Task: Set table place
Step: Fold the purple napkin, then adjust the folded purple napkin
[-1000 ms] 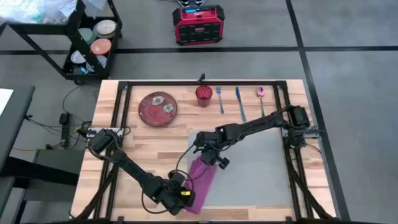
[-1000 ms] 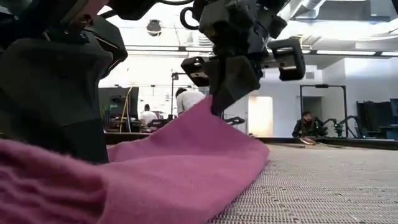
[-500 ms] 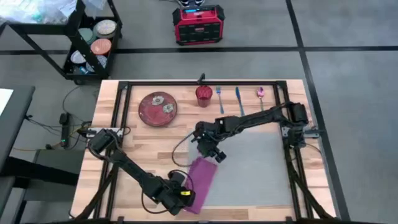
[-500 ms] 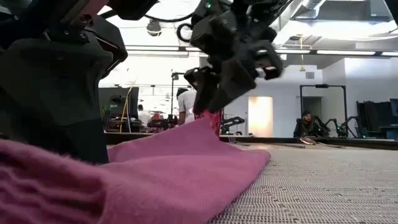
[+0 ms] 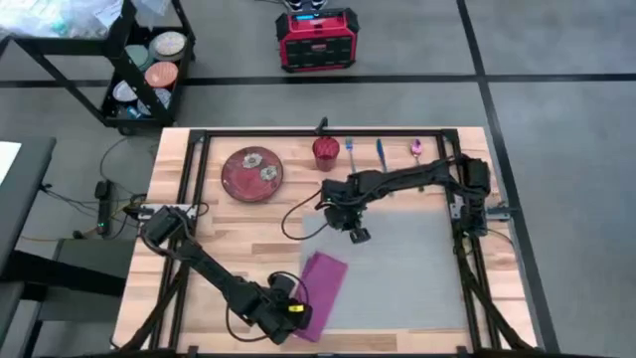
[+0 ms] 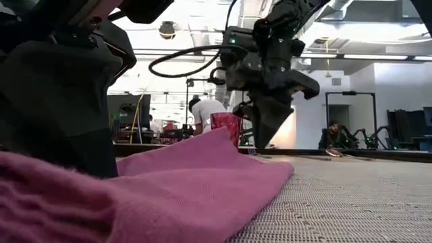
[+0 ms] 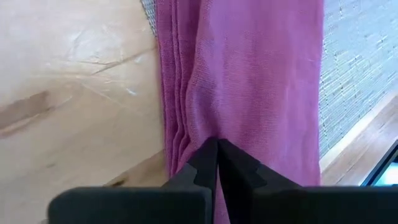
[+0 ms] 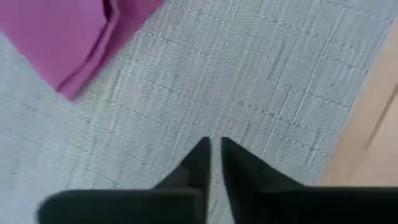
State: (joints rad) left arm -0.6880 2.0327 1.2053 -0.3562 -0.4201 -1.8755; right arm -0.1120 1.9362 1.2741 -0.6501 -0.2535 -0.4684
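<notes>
The grey placemat (image 5: 402,261) lies flat on the lower right part of the table (image 5: 209,224) in the high view. The magenta napkin (image 5: 320,282) rests along its left edge, partly on the mat and partly on the wood. A second ago the right tool (image 5: 355,230) was pinching the napkin's upper end; now it has let go and risen toward the frame's centre, its fingers nearly together and holding nothing. The left tool (image 7: 217,163), at the lower left of the high view, stays clamped on the napkin's near end. The napkin is not yet placed, so I judge that shifting it down and left, off the mat, and letting go come next.
</notes>
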